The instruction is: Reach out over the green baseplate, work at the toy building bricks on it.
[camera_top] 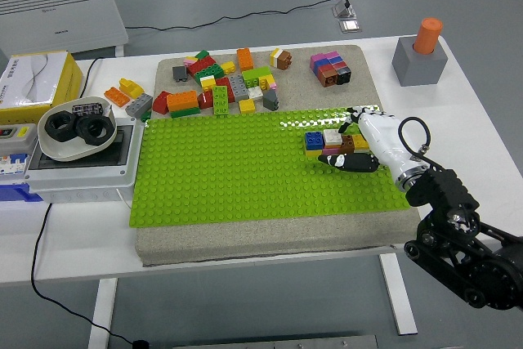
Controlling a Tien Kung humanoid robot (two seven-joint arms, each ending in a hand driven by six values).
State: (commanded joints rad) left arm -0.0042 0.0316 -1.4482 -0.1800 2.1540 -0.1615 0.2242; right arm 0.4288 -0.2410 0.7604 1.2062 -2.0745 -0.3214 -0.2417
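Note:
The green baseplate lies on a grey foam pad in the middle of the table. On its right part stands a small cluster of bricks: blue, yellow, white, brown and pink. My right hand, white with black fingertips, reaches in from the lower right and sits at the cluster's right side. Its thumb stretches leftward, low along the cluster's front edge, while the fingers curl behind the cluster. I cannot make out a brick held in the hand. The left arm is out of view.
Loose bricks lie scattered on the pad behind the baseplate, with a stacked purple and pink block at the back right. A grey block with an orange cylinder stands far right. A bowl of black rings on a grey box sits left.

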